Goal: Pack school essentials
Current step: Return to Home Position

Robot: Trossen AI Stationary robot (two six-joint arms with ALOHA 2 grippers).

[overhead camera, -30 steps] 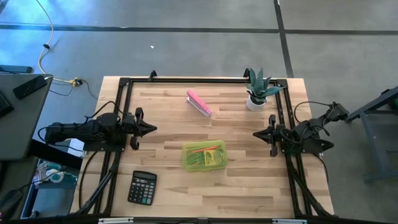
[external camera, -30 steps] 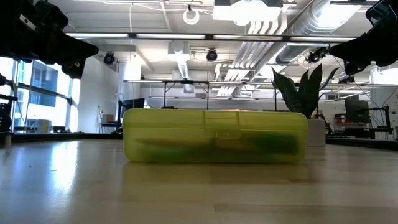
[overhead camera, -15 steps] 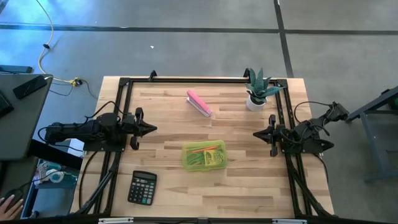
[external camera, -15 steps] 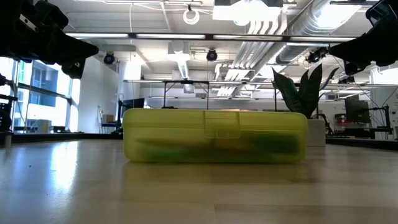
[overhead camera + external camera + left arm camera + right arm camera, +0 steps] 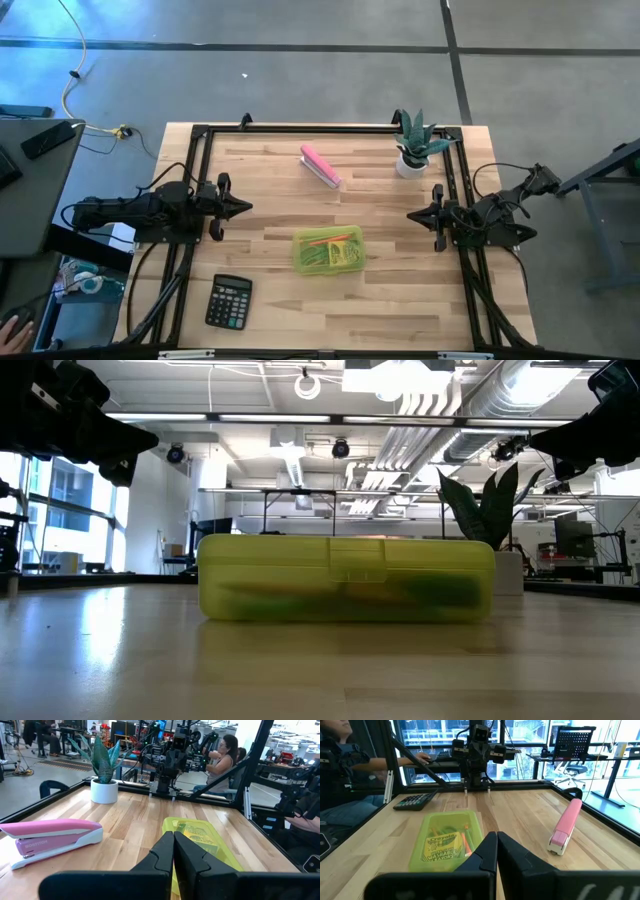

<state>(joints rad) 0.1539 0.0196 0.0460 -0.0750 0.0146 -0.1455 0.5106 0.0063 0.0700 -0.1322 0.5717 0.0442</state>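
As left gripper (image 5: 244,207), right gripper (image 5: 413,214) flank closed box (image 5: 328,250) — both pinched.

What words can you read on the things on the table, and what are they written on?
"BOSTITCH": on the side of the pink stapler.
"Crayola", "WASHABLE": on the crayon box inside the yellow supply box; its lowest line is too blurred.
Keys of the calculator: too small to read.
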